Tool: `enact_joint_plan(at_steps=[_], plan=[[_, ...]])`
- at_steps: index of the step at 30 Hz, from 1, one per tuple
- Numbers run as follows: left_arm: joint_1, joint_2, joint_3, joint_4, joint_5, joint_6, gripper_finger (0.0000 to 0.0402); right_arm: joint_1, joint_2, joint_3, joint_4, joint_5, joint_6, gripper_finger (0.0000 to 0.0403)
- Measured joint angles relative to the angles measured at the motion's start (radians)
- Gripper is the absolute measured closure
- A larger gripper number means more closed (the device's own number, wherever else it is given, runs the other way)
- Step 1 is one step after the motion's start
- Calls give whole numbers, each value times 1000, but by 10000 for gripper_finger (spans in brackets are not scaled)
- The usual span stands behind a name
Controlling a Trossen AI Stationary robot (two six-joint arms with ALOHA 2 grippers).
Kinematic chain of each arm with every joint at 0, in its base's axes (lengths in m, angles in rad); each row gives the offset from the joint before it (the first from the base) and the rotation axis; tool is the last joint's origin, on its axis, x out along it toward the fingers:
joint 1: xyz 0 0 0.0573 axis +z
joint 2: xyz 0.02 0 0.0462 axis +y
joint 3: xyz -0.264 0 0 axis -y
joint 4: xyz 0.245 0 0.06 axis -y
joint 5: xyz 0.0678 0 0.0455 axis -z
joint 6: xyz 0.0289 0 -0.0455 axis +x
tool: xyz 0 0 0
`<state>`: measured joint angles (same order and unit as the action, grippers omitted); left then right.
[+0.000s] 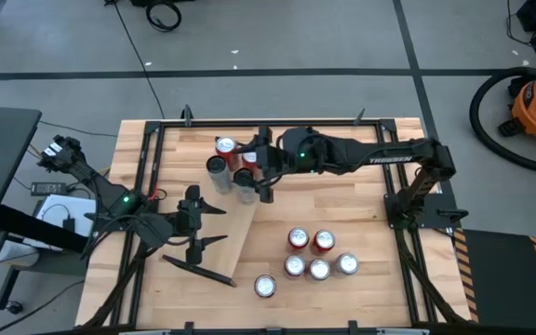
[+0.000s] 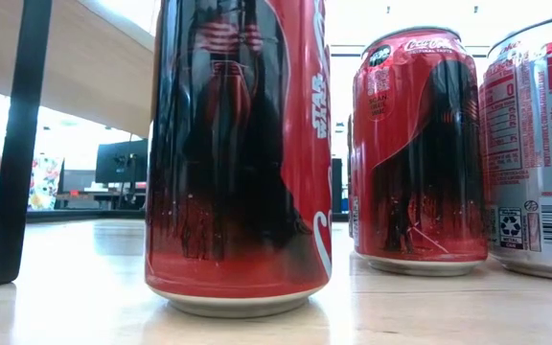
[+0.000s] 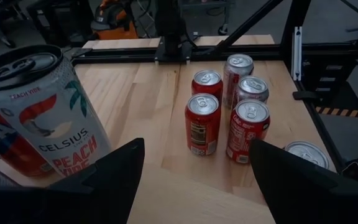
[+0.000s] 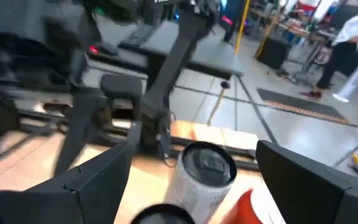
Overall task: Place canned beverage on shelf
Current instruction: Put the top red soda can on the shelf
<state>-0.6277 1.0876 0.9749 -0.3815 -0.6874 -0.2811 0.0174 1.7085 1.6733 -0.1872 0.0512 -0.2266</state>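
Ideally, the right gripper [image 1: 261, 177] would lift straight up and clear before swinging, so its spread fingers knocked none of the cans [image 1: 226, 149] standing on the raised shelf [image 1: 214, 221] at the table's far side. One can [image 4: 205, 171] stood upright between and just beyond those fingers, apparently free of them. Nearer the front, the left gripper [image 1: 214, 224] waited with its fingers apart and nothing between them.

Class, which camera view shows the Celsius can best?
The left wrist view: the Celsius can fills the near side, its label readable. The high view shows only a small top among cans at the right pincer. The right wrist view shows a blurred pale can, perhaps the same. The low view shows none.
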Motion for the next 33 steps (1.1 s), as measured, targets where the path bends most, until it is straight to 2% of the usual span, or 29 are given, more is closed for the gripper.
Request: enact_joint_plan(at_steps=[11,17,21,25,27,30,33], plan=[[37,0,0,-4,0,0,100,9,-48,-3,-46,-16,14,49],[49,0,0,-4,0,-4,100,42,-123,-3,-207,91,38,53],[49,0,0,-4,0,-5,100,94,-164,-77,-389,167,151,55],[49,0,0,-1,0,-5,100,173,-219,-191,-457,269,265,55],[49,0,0,14,0,-5,100,196,-234,-255,-467,259,317,55],[49,0,0,44,0,3,100,219,-247,-332,-497,181,388,55],[49,0,0,96,0,41,100,242,-252,-390,-481,161,389,56]])
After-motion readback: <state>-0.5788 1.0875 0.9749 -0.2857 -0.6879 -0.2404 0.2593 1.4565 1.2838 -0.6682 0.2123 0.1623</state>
